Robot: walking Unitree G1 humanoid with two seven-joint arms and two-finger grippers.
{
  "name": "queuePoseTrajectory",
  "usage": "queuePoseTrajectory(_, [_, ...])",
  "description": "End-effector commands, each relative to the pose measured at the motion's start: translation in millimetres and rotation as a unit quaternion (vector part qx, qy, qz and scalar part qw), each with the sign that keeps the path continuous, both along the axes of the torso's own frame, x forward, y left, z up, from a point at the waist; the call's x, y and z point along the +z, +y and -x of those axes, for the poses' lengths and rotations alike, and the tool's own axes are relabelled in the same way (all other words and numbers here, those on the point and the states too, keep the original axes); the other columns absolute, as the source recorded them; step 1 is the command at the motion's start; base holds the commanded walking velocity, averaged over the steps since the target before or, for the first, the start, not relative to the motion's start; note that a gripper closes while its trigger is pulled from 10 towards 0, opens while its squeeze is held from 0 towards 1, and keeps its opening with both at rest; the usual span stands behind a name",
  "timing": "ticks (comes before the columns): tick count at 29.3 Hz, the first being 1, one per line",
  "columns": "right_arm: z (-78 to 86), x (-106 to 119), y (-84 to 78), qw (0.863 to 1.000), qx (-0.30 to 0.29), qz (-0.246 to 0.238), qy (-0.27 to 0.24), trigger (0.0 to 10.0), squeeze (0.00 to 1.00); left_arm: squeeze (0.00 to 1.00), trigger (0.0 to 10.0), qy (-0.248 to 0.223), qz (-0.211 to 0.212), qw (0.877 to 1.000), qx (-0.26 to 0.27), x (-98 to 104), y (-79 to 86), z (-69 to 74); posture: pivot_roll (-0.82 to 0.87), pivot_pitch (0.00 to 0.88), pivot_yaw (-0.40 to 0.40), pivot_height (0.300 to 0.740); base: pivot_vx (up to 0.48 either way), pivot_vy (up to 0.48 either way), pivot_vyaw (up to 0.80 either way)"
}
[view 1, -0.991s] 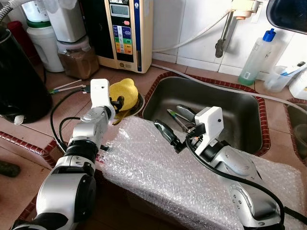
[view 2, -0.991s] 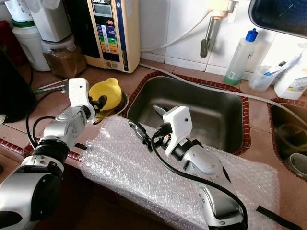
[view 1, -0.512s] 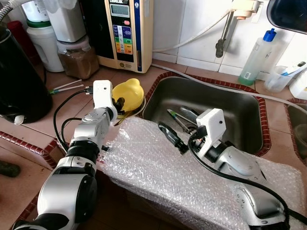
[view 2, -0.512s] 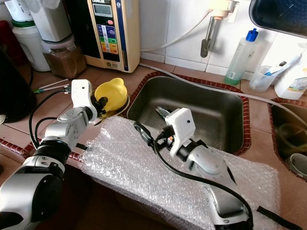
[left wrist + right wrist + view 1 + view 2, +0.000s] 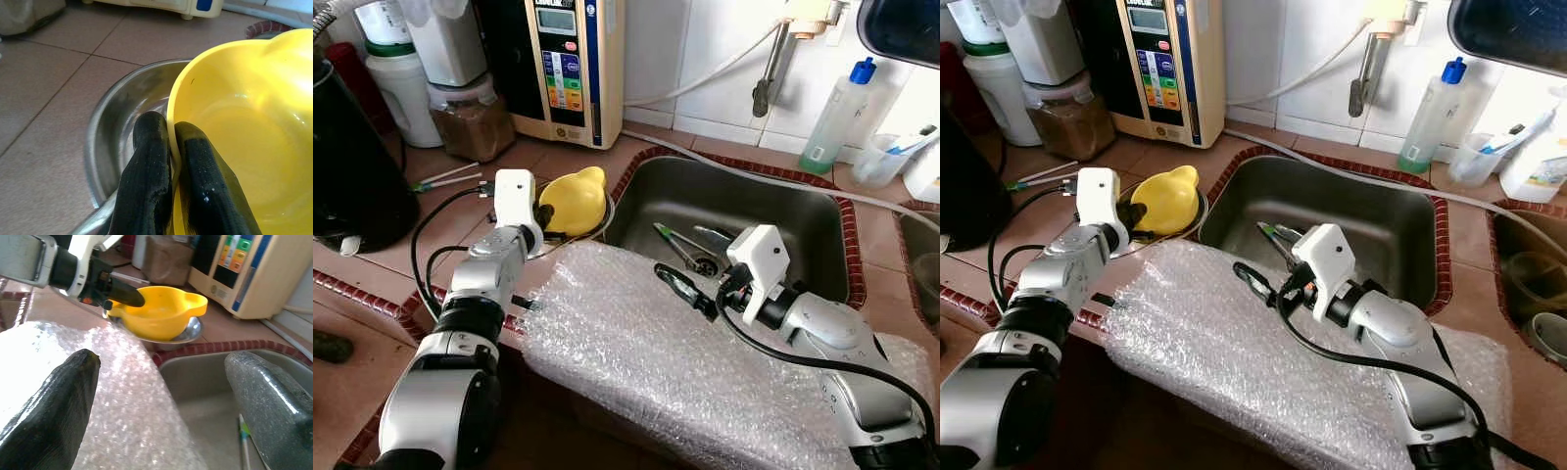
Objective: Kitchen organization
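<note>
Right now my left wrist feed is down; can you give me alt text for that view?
Two black fingers of the left gripper pinch the rim of a yellow bowl, one inside and one outside. The yellow bowl sits tilted in a shallow steel bowl on the brown tiled counter.

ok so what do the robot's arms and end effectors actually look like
Both arms are silver, rounded segments with black joints and loose black cables. Each wrist carries a white boxy camera housing. The left end effector and right end effector each have two long black fingers, textured and slightly glossy.
</note>
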State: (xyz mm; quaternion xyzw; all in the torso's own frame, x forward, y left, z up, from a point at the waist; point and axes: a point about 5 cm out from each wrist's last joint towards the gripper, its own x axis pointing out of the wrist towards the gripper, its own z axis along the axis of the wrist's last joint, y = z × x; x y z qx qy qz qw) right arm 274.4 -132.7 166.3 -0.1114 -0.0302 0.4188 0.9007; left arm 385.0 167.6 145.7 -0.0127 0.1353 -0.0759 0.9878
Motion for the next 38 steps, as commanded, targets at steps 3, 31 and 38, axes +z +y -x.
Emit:
queuePoseTrajectory(3, [-0.3,0,3.6,0.999,0.030,0.019,-0.006,10.0,0.00,0.00,0.0,0.016,-0.025,0.999,-0.018,-6,6.5,4.5,-0.01,0.000,0.046,0.740,0.000,0.000,0.00])
queuePoseTrajectory(31, [-13.6,10,22.5,0.999,-0.003,-0.044,-0.031,10.0,0.00,0.00,0.0,-0.198,-0.041,0.979,0.019,31,0.9,32.0,0.01,0.000,0.012,0.740,0.000,0.000,0.00])
queuePoseTrajectory(38, [-26.6,24,25.0,0.995,-0.034,-0.080,-0.045,10.0,0.00,0.00,0.0,-0.222,-0.049,0.973,0.023,28,-11.1,42.8,0.02,0.000,-0.004,0.740,0.000,0.000,0.00])
